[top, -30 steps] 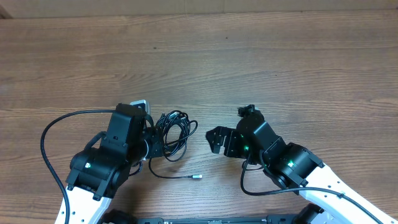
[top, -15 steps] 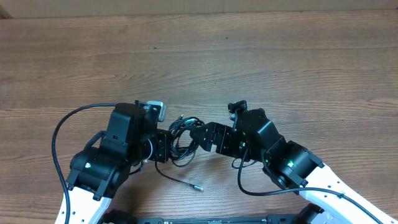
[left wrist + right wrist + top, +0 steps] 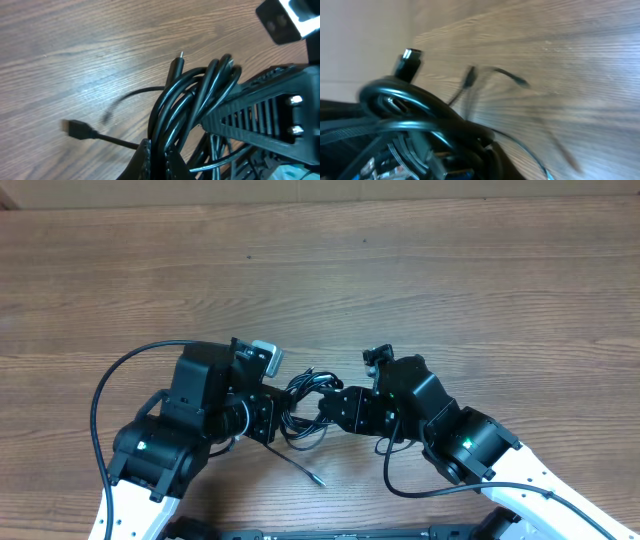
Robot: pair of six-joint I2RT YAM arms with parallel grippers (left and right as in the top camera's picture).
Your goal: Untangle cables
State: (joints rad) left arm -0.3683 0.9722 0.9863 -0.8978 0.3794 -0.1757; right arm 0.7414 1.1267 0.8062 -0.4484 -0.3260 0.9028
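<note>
Count: 1 tangle of cables (image 3: 297, 408) | left pincer (image 3: 274, 417) clenched on it | right pincer (image 3: 324, 407) closing on it | 1 plug (image 3: 317, 479) trailing

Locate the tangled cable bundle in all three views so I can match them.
Overhead: cable bundle low centre, slightly left.
Left wrist: cable bundle centre, running to the bottom edge.
Right wrist: cable bundle lower left, close and blurred.
Landmark: loose plug trailing below the tangle overhead; loose plug lower left in left wrist; probably the blurred loose plug in right wrist.
</note>
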